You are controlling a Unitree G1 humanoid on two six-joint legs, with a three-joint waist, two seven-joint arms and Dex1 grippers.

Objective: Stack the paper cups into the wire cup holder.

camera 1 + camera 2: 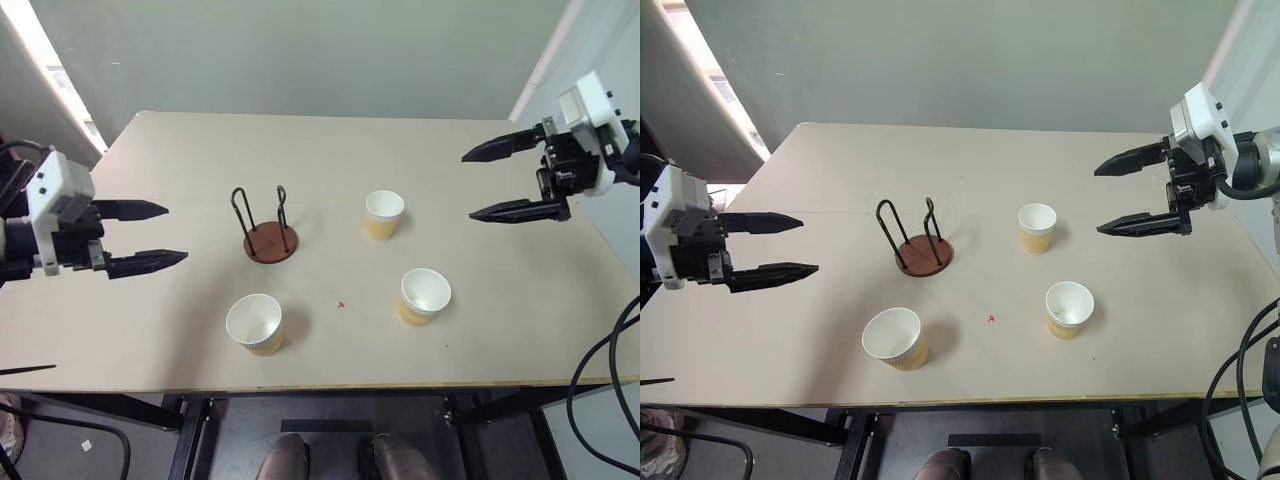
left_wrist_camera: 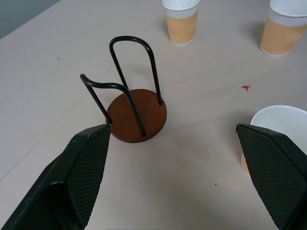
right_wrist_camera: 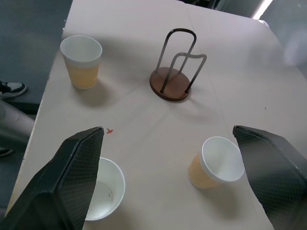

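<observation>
Three paper cups stand upright and apart on a pale table [image 1: 480,340]: one [image 1: 384,214] right of centre in the head view, one [image 1: 424,296] lower right, one [image 1: 255,323] lower left of centre. The wire cup holder [image 1: 268,228], empty, sits just left of centre, its two black loops rising from a reddish-brown disc. The left gripper [image 1: 150,236] hovers at the frame's left edge, jaws spread wide, holding nothing. The right gripper [image 1: 485,184] hangs at upper right, likewise wide and empty.
</observation>
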